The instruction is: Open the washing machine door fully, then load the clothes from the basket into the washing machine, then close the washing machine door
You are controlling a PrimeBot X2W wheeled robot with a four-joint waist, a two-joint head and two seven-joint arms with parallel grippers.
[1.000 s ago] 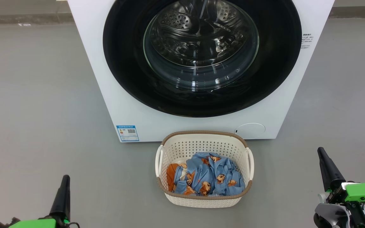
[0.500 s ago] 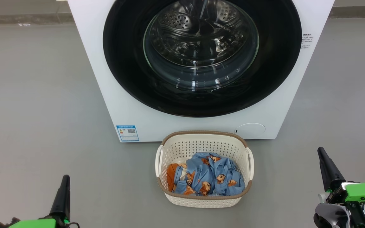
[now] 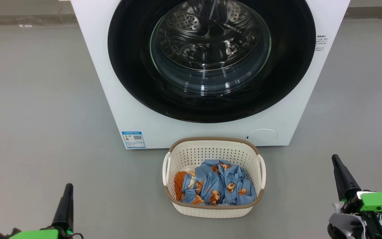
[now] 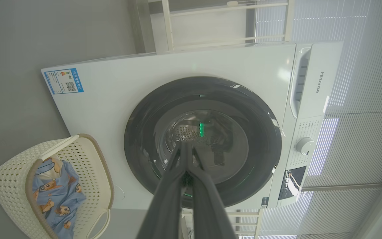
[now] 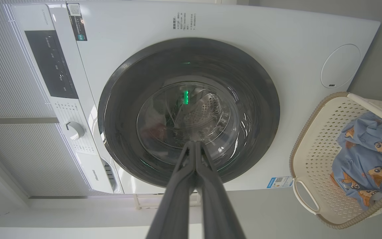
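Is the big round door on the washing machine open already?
No, the washing machine door sits shut, flush against the white front of the washing machine.

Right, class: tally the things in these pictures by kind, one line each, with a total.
washing machine: 1
washing machine door: 1
basket: 1
heap of clothes: 1
grippers: 2, left gripper and right gripper
Total: 6
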